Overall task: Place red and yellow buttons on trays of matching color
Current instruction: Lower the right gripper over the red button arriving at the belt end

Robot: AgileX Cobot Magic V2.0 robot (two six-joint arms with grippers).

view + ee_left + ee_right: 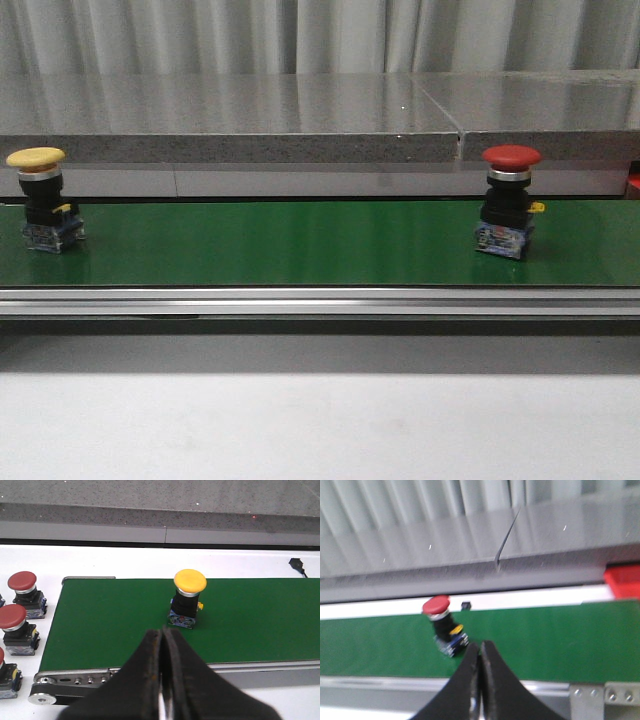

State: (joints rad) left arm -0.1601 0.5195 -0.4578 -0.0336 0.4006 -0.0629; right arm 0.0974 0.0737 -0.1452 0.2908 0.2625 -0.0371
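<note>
Two buttons stood upright on the green conveyor belt (pixel 300 245), well apart from each other: the yellow button (pixel 40 200) near the belt's left end in the front view, and the red button (pixel 508 203) toward its right end. Each had a mushroom cap over a silver collar, a black body and a blue base resting on the belt (the red one also showed a small yellow tab on its side). Neither button was touched by anything. The left gripper (pixel 162 672) hung on the near side of the belt, short of the yellow button (pixel 188 598), its two dark fingers pressed together with nothing between them. The right gripper (pixel 480 680) sat likewise over the near edge of the belt, just short of the red button (pixel 442 625), its fingers closed on nothing as well. Beyond the belt's end, on the white surface (pixel 30 565) in the left wrist view, spare red buttons (pixel 20 600) stood in a column. At the far side of the belt's other end, a red tray (pixel 622 580) showed only as a blurred corner. Behind the belt ran a grey speckled ledge (pixel 230 120) and a pale pleated curtain (pixel 300 35).
</note>
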